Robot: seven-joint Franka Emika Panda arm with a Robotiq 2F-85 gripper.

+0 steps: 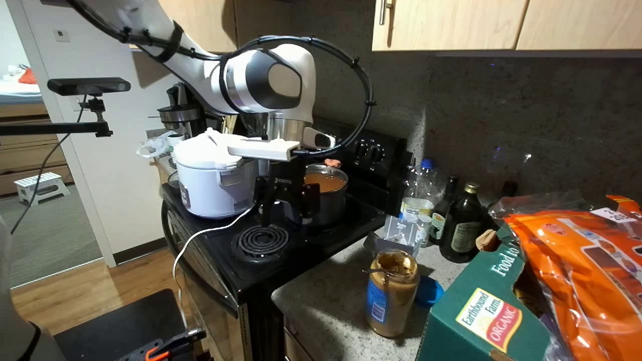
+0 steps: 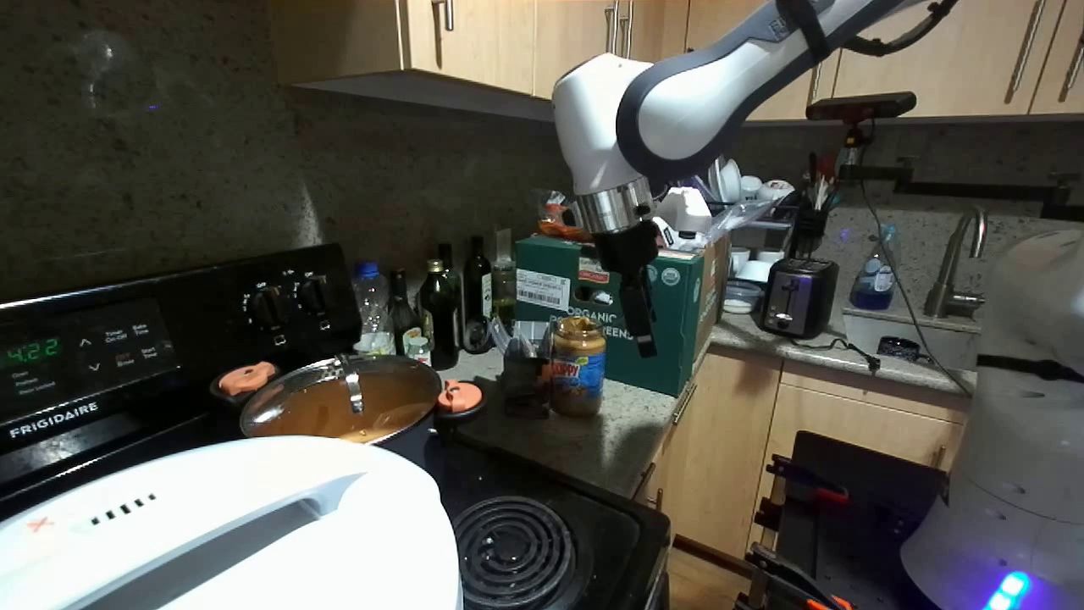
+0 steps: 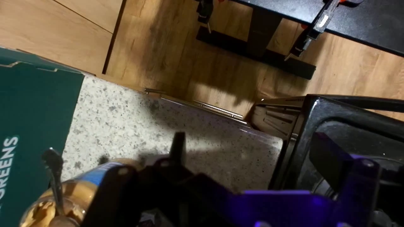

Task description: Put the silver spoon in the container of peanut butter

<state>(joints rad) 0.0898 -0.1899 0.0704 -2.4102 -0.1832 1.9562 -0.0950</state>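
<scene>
In an exterior view: speckled counter (image 1: 331,296) next to black stove (image 1: 313,253), wood floor (image 1: 65,301) at 8 o'clock. Peanut butter jar (image 1: 393,301) upright on counter, long axis vertical, mouth at 12. Spoon (image 1: 373,271) at its mouth, handle out toward 9. Gripper (image 1: 287,219) at 10 from it, fingers apart.

In an exterior view: dark backsplash (image 2: 186,152), wood cabinets (image 2: 470,38), faucet (image 2: 942,301) at 3. Jar upright, green box (image 2: 660,364) behind at 2.

Wrist view: counter mid-frame, floor at 12. Jar at 8, long axis 2-to-8, mouth toward 8. Spoon handle points nearly 12; can't tell how deep the bowl sits. Fingers wide apart.
</scene>
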